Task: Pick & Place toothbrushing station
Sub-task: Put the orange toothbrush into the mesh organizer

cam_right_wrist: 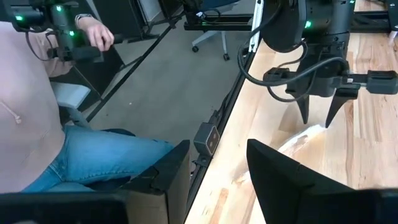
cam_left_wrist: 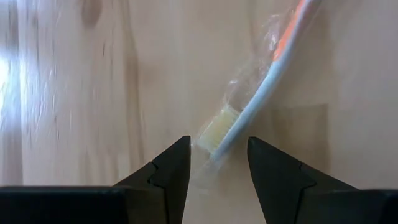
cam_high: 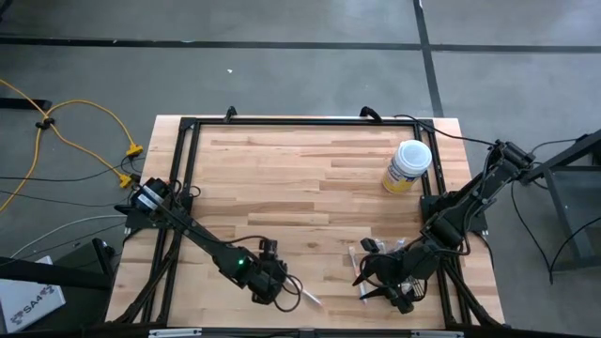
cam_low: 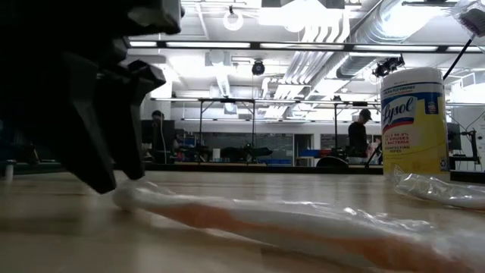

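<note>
Here I see my left gripper (cam_high: 274,270) low at the near edge of the table (cam_high: 310,178), left of the middle. Its two fingers (cam_left_wrist: 171,171) are spread apart and stand on either side of the bristle head of a toothbrush (cam_left_wrist: 249,115) in a clear wrapper; they do not hold it. In the low view the wrapped toothbrush (cam_low: 303,224) lies flat on the wood, and the dark fingers touch down at its left end.

My right gripper (cam_high: 385,280) is at the near right of the table, with its fingers apart, gripping nothing. A second clear packet (cam_low: 436,188) lies near it.

The yellow canister (cam_high: 408,166) with a white lid stands upright at the far right.

I cannot find the black mesh basket in any view.

A seated person (cam_right_wrist: 56,118) shows beyond the near edge.
</note>
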`<state>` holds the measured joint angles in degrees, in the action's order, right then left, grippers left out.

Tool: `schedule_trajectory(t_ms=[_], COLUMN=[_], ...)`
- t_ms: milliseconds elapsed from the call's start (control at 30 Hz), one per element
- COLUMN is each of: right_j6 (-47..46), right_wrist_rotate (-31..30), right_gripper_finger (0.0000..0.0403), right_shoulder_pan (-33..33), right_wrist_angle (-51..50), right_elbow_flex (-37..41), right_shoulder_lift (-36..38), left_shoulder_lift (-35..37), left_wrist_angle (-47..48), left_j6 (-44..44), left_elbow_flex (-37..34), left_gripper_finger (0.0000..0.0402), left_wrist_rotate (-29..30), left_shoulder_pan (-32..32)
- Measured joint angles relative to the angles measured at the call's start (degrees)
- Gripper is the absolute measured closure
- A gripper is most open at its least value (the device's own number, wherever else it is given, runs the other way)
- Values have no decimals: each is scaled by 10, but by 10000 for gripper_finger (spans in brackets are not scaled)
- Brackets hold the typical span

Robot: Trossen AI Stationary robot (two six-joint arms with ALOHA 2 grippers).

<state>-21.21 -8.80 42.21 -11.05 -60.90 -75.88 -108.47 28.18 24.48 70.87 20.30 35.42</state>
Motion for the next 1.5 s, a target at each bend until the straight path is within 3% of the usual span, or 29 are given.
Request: schedule_trajectory(t_ms=[900, 1400, 1500], right_j6=[0, -2, -2], right_wrist_rotate=[0, 0, 0], right_gripper_finger=[255, 255, 255], right_shoulder_pan=[0, 0, 0], right_wrist_angle=[2, 11, 16], right_elbow_flex=[0, 0, 0], right_shoulder_lift=[0, 0, 0], left_shoulder_lift=[0, 0, 0], left_wrist_angle=[70, 66, 60], left_j6=[99, 133, 128], left_elbow_flex=[0, -16, -17], left_gripper_finger=[250, 251, 266], left_wrist_rotate=[10, -9, -10], left_shoulder_pan=[24, 22, 23])
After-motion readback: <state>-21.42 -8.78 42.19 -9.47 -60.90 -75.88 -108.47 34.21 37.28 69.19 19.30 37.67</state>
